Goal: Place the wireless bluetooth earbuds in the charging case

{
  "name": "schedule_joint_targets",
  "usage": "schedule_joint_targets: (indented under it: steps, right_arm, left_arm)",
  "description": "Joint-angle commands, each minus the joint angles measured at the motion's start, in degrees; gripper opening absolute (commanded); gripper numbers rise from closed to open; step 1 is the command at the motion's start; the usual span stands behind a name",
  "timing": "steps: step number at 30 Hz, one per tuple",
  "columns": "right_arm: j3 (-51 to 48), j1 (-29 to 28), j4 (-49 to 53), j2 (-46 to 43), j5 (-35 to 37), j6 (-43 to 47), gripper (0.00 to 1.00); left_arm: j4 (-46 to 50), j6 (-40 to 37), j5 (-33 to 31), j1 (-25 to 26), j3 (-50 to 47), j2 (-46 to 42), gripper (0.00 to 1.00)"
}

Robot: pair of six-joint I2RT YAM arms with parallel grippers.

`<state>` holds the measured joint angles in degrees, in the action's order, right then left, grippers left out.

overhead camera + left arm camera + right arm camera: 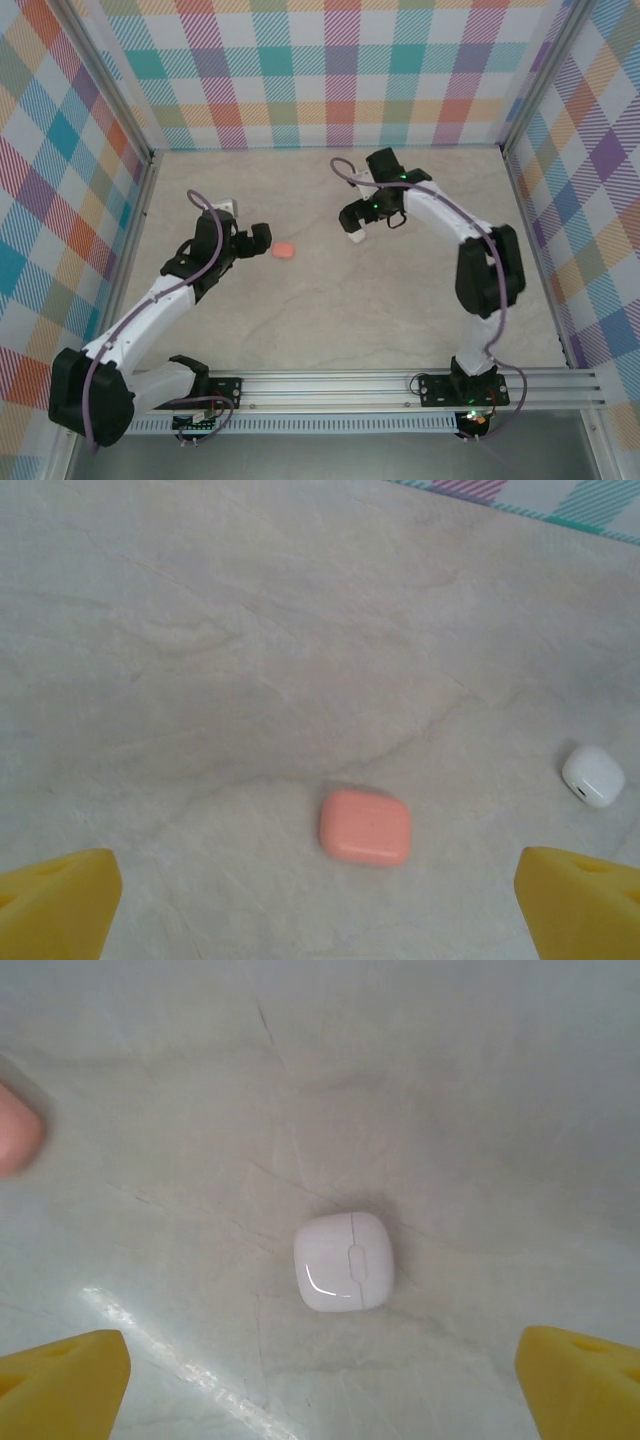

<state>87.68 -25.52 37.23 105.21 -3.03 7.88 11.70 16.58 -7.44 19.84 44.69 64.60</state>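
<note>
**A:** Salmon-pink case (365,826), lid shut, lies on the table (330,320) left of centre. It is just beyond your left gripper (320,920), whose yellow fingers (55,900) are spread wide with nothing between them.

**B:** And on the right?

**A:** White case (344,1261), also shut, lies right of the pink one and beneath your right gripper (320,1395). Its fingers are spread just as wide and are empty.

**B:** Where are the earbuds?

**A:** Hidden. They are probably inside the shut cases, though you cannot tell. The insertion looks finished or nearly so.

**B:** Next move?

**A:** To check, pin one case's base with one gripper and lift its lid at the seam with the other.
</note>
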Motion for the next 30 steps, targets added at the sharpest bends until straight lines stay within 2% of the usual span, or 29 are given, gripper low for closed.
schedule_joint_targets:
  steps: [1, 7, 12, 15, 19, 22, 30]
  right_arm:
    - [-7.79, -0.28, -9.7, -7.72, 5.02, -1.7, 1.0]
    - [-27.79, 0.49, -29.46, -21.45, 21.98, -4.89, 1.0]
    - [-39.43, 4.55, -37.74, -28.76, 28.93, -8.04, 1.0]
    - [-47.6, 9.53, -44.34, -33.88, 28.99, -12.55, 1.0]
    - [-57.79, 13.24, -56.28, -38.12, 25.56, -6.6, 1.0]
    - [-61.46, 14.78, -59.93, -38.32, 25.61, -5.31, 1.0]
    - [-72.18, 18.64, -80.57, -34.71, 23.52, -8.42, 1.0]
  left_arm:
    - [-2.88, -3.7, 2.68, -2.19, 3.71, 3.99, 1.0]
    - [-5.13, -15.23, 3.91, -3.13, 8.01, 10.86, 1.0]
    - [-13.1, -17.07, -0.4, -4.66, 4.86, 13.44, 1.0]
    - [-18.84, -19.16, -1.53, -4.98, 1.99, 14.77, 1.0]
    - [-22.16, -20.79, -4.7, -5.96, -0.02, 18.25, 1.0]
    - [-27.89, -19.54, -5.43, -7.26, -3.28, 19.75, 1.0]
    - [-34.56, -20.19, -5.06, -10.04, -6.58, 18.34, 1.0]
